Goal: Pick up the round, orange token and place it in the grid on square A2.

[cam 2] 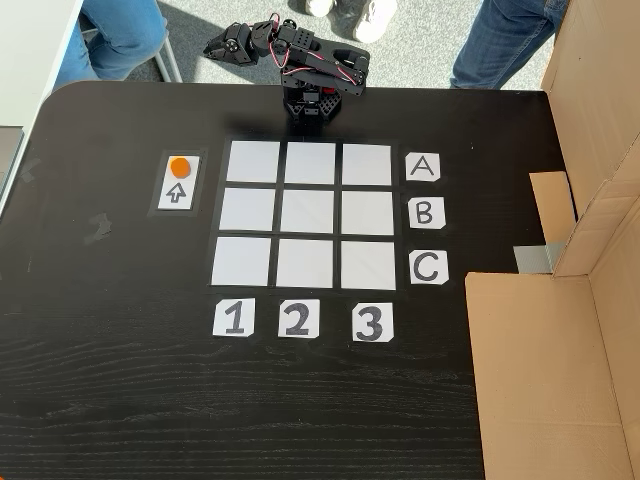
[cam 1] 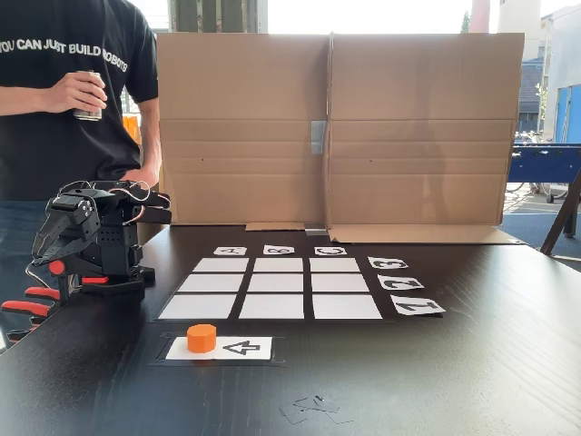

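Right now, nearest my low fixed camera, I see the token (cam 1: 201,338) sitting on the left end of a white strip (cam 1: 238,348) with a black arrow, on the black table (cam 1: 436,381); from the high fixed camera the token (cam 2: 180,167) sits at the top of that strip, left of the grid. Just beyond the strip lies the grid (cam 1: 277,283), its nine white cells bare, with number cards along its right side and letter cards along its far edge in the low view. Square A2 (cam 2: 311,163) is the top middle cell in the high view, directly in front of the arm's base, and nothing lies on it. The arm is folded at the table's edge, well apart from the token, and its gripper (cam 2: 219,46) points out past the table edge; it is shut. Farther back, a cardboard screen (cam 1: 408,127) stands upright, and a person (cam 1: 64,100) beside the arm holds a can (cam 1: 89,111).
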Tool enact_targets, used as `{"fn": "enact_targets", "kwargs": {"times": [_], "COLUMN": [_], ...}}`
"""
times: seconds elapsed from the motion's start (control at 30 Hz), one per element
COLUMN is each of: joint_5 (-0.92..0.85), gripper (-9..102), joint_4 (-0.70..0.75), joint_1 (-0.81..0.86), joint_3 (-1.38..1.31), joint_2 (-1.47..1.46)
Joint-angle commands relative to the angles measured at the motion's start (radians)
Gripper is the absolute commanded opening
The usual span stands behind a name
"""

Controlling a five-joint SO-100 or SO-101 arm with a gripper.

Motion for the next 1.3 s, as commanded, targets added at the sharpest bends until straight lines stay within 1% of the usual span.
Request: {"fn": "enact_targets", "kwargs": {"times": [0.0, 0.87, 0.93, 1.07, 1.13, 1.27], "joint_5": [0.089, 0.089, 0.087, 0.084, 0.08, 0.072], "gripper": [-1, -1, 0, 4, 6, 6], "joint_4": [-0.009, -0.006, 0.0, 0.005, 0.034, 0.14], "joint_1": [0.003, 0.005, 0.003, -0.006, -0.011, -0.038], "joint_3": [0.005, 0.002, -0.005, -0.048, -0.101, -0.272], "joint_2": [0.012, 0.009, 0.005, -0.032, -0.086, -0.252]}}
